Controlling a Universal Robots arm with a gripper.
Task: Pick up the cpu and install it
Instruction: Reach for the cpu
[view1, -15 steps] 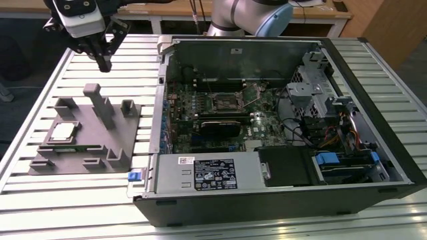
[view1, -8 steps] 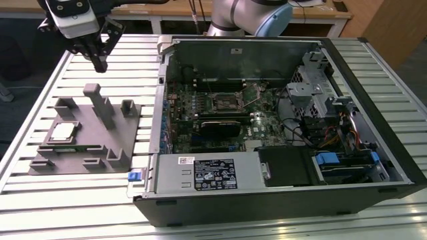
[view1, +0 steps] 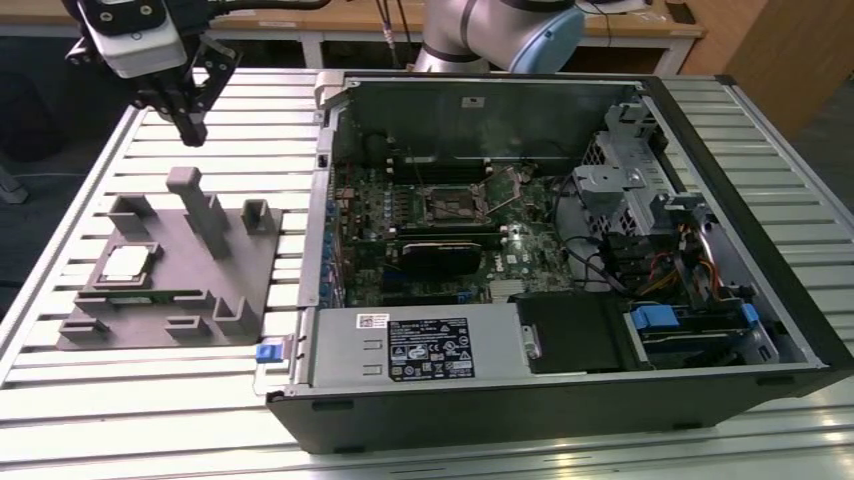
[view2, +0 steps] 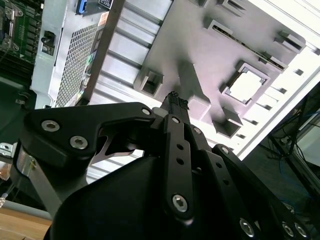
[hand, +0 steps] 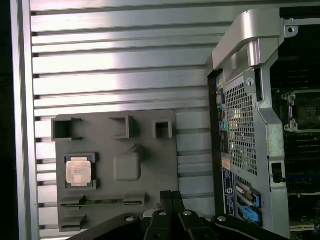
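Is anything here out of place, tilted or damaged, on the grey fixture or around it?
Nothing stands out. The cpu lies flat and square in its recess on the grey fixture. The green memory strip sits straight in its slot next to it. The gripper is shut and empty and hangs in the air near the fixture.

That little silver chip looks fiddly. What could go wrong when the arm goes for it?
The chip lies sunk in a snug pocket of the grey holder, so the gripper, closed and hovering nearby, might get a poor hold on its thin edges and drop it. A tall post stands close beside that pocket; the gripper could bump it coming down. The socket in the computer sits among crowded parts and cables, leaving little room.
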